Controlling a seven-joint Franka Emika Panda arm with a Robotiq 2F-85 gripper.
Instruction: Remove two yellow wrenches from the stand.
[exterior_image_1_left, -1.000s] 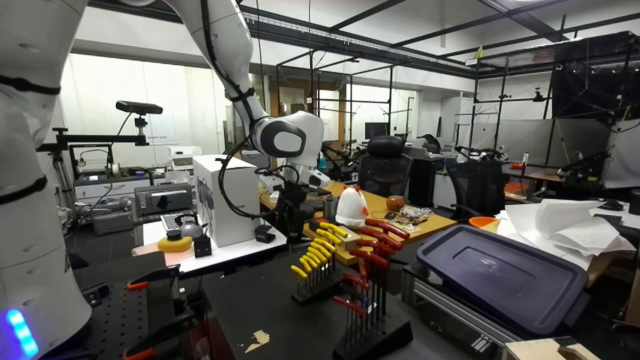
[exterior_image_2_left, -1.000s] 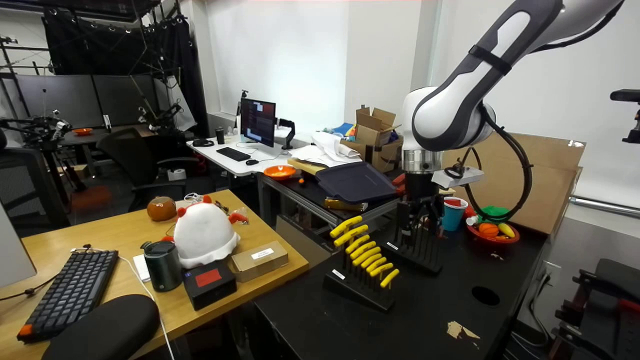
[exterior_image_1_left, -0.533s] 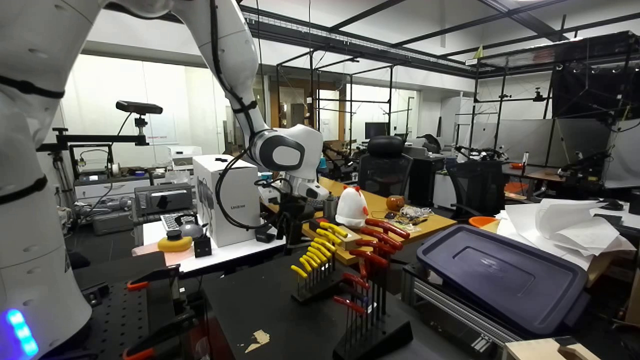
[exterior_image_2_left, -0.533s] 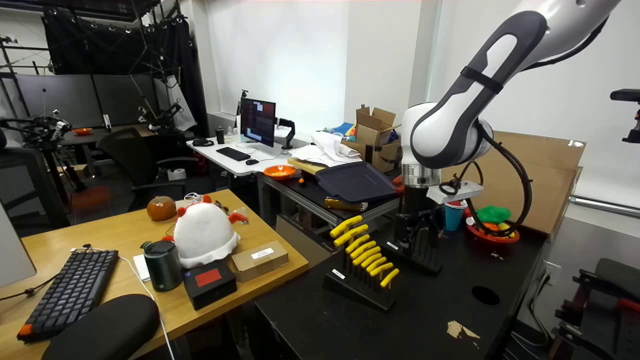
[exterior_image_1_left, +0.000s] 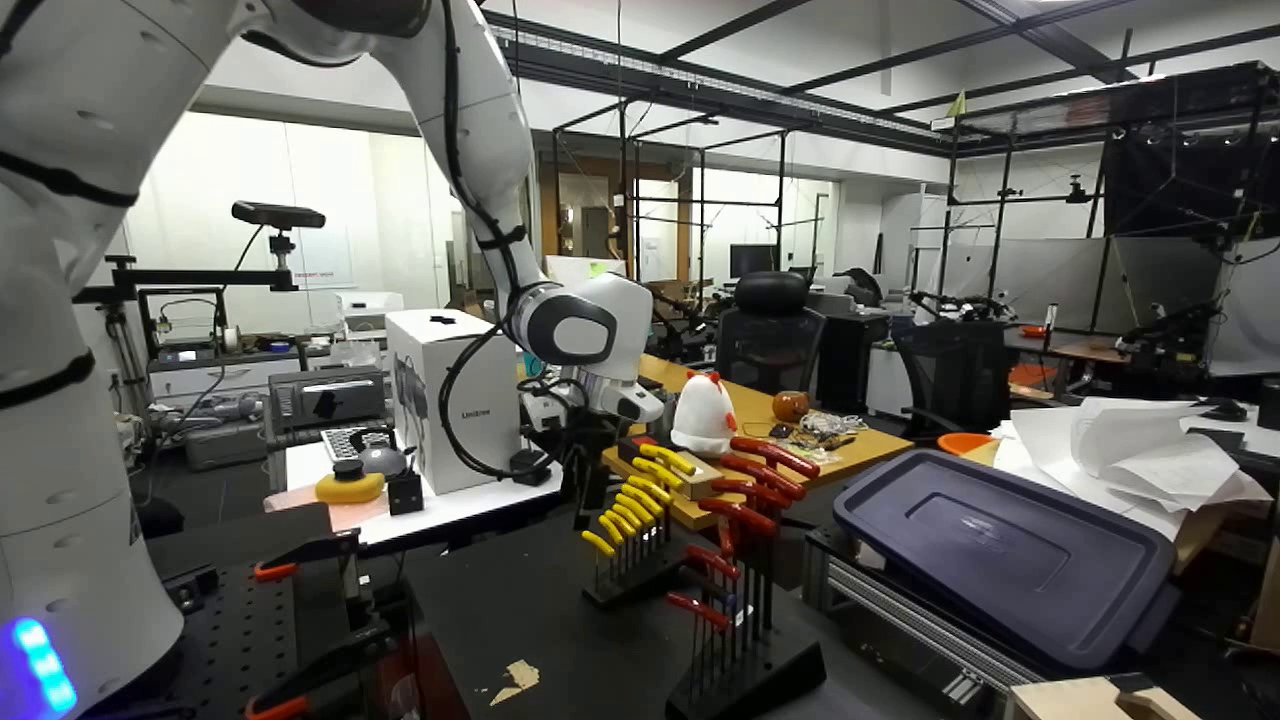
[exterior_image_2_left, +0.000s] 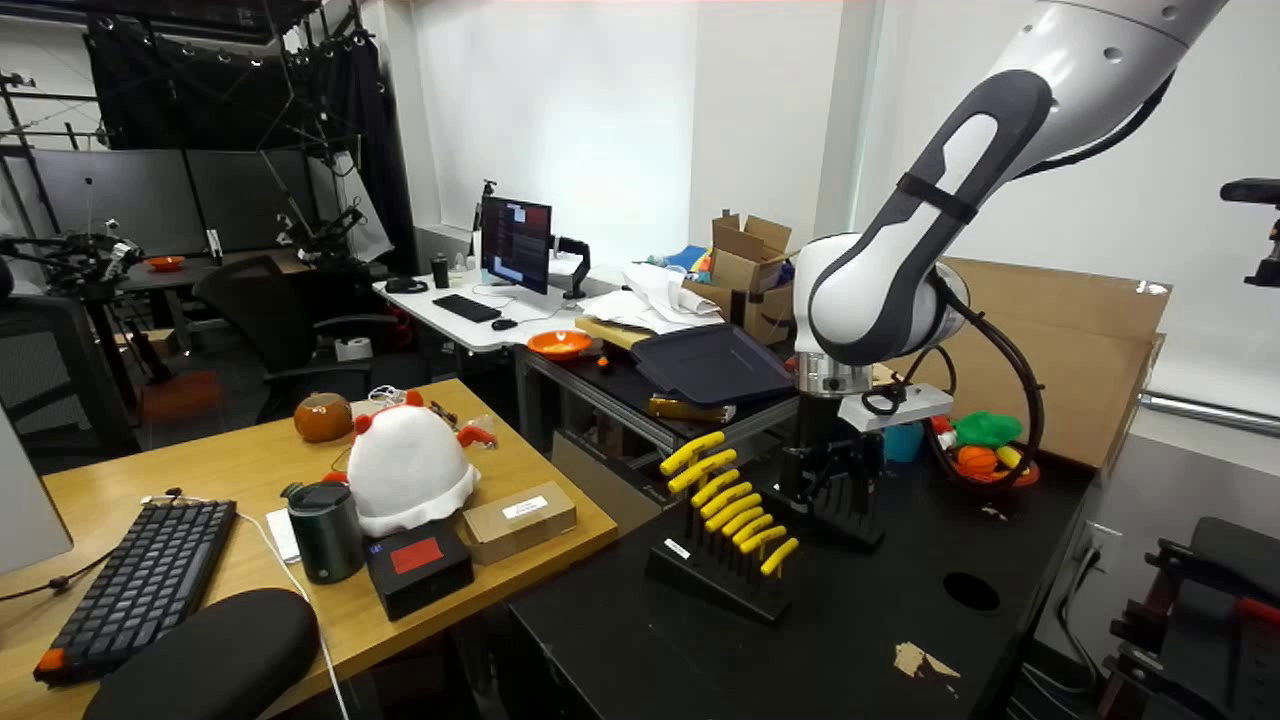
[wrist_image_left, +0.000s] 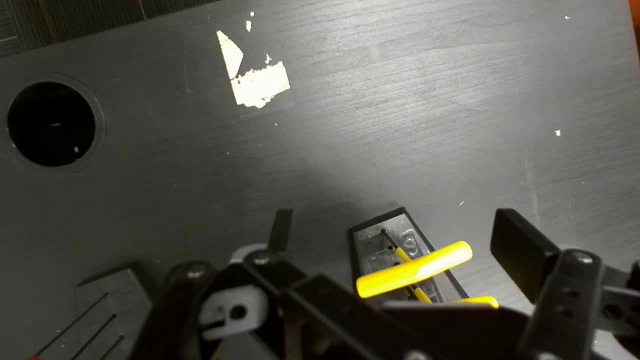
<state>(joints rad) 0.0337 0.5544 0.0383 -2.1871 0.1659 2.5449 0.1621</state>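
Several yellow wrenches (exterior_image_1_left: 640, 499) stand in a fanned row in the dark stand (exterior_image_1_left: 630, 581). In an exterior view the row of yellow wrenches (exterior_image_2_left: 722, 499) and the stand (exterior_image_2_left: 715, 584) are to the left of my gripper (exterior_image_2_left: 828, 497). My gripper (exterior_image_1_left: 588, 497) is above the black table, to the right of the row in this exterior view. In the wrist view my gripper (wrist_image_left: 400, 235) is open and empty. One yellow wrench (wrist_image_left: 414, 270) shows between the fingers, apart from both. The end of the stand (wrist_image_left: 366, 232) shows beneath; the gripper hides the other wrenches partly or fully.
Red-handled tools (exterior_image_1_left: 748, 516) stand in another dark rack (exterior_image_1_left: 750, 685). That rack's low end (wrist_image_left: 111, 295) shows at lower left in the wrist view. The table has a round hole (wrist_image_left: 52, 125) and a torn patch (wrist_image_left: 261, 85). A dark-blue lid (exterior_image_1_left: 1000, 550) lies beside the table.
The arm and gripper have moved down in both exterior views and slightly left in one of them. The yellow wrenches and the stand have not moved.
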